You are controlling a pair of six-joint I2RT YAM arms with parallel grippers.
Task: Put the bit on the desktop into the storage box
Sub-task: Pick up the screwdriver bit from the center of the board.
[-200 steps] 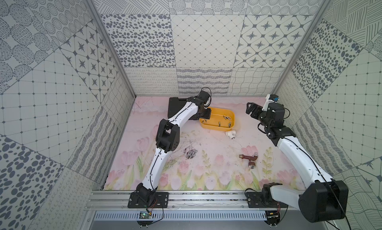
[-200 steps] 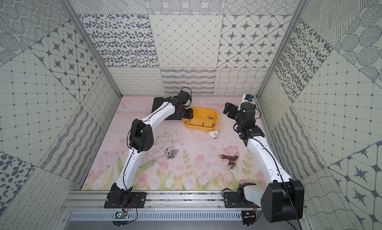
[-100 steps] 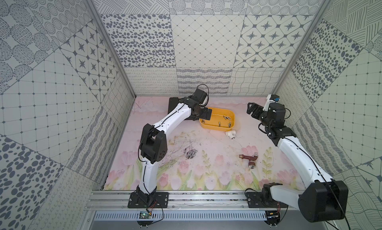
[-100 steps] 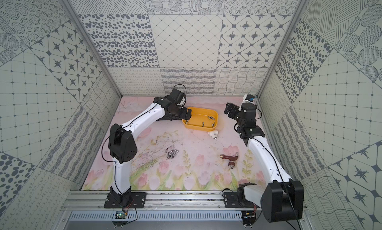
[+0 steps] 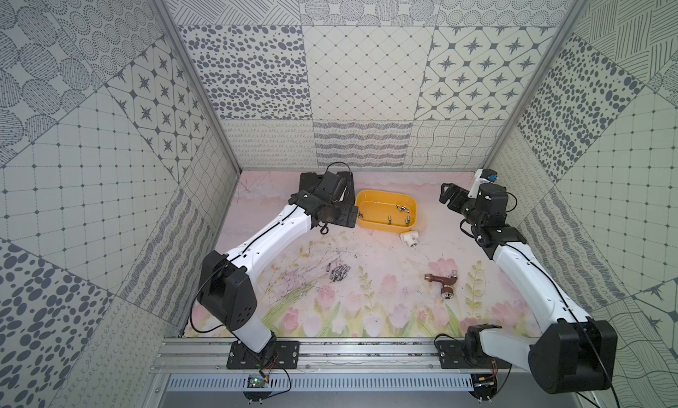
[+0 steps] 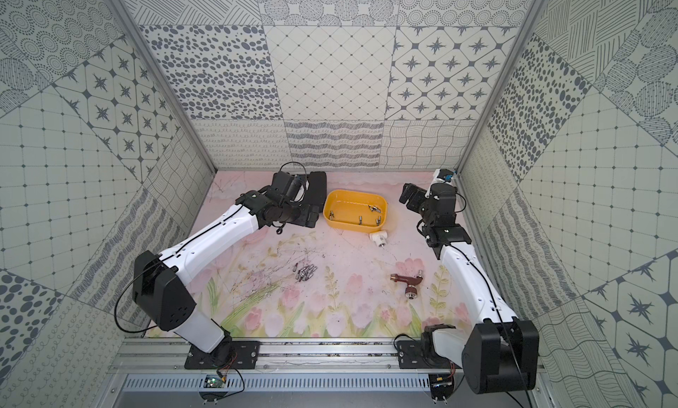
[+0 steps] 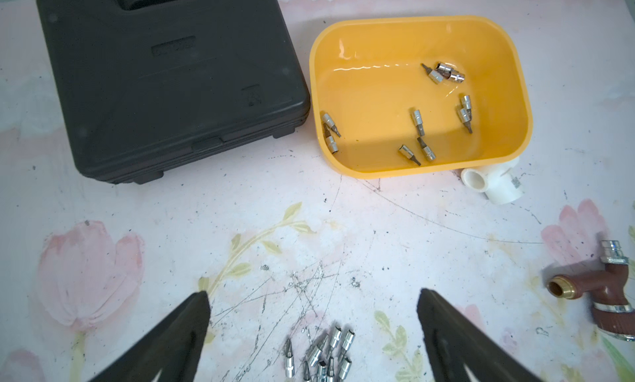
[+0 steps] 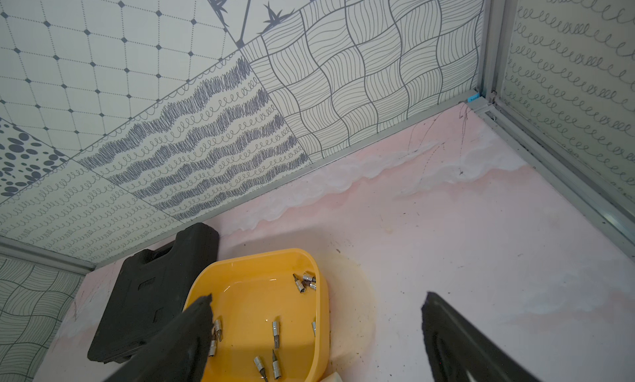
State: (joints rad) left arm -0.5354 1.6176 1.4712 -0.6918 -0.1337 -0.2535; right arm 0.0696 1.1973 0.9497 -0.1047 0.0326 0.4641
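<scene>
**Black tool case** (image 7: 165,81): closed, lying flat at the far left of the desktop (image 5: 367,314), just beside the storage box. It plays no part in the task.

**Left gripper** (image 7: 313,296): jaws wide apart, nothing between them. In both top views it hangs over the near edge of the case, by the left end of the box. Its wrist camera frames the loose pile between the fingertips (image 7: 192,315). Judgement: it is lined up for a descent onto that pile.

**Bits on the desktop** (image 5: 339,277): a tight cluster of small chrome socket bits mid-table, touching one another and well apart from the box. These remain to be moved. Packed this closely, a single bit will be hard to pinch without disturbing its neighbours.

**Storage box** (image 7: 371,98): a yellow tub, open-topped, at the far centre. About ten bits in the box (image 7: 417,122) lie scattered singly and in pairs. The task is judged partly done.

**White pipe tee** (image 7: 494,184): against the box's near right corner. A distractor.

**Brown hose tap** (image 5: 442,283): lying on its side, right of centre, apart from everything.

**Right gripper** (image 8: 316,299): jaws wide apart and empty, held up near the far right corner beside the box. Judgement: parked clear of the left arm's route.
</scene>
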